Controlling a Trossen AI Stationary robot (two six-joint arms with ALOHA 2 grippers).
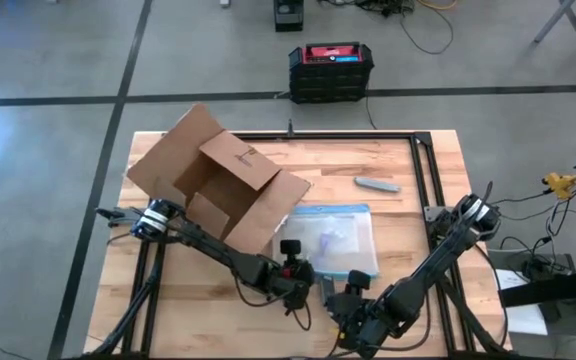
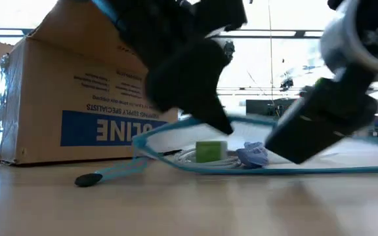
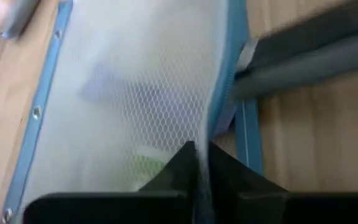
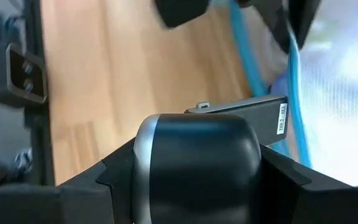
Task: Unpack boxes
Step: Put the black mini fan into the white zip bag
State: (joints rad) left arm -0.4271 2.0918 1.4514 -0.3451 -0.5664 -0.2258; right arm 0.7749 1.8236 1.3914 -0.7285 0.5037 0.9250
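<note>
cardboard box (image 1: 223, 185): 1 | mesh zip pouch (image 1: 340, 237): 1 | grey stick (image 1: 377, 184): 1 | black crate (image 1: 331, 72): 1

The cardboard box (image 1: 218, 185) fills the table's (image 1: 398, 230) far left corner, flaps splayed outward, blocking any pass there. The mesh pouch (image 1: 340, 235) lies just beside it at the centre, with both arms crowding the near edge over its near end. A small grey object (image 1: 377, 184) lies alone toward the far right; the bare wood around it and along the right side is open room.
</note>
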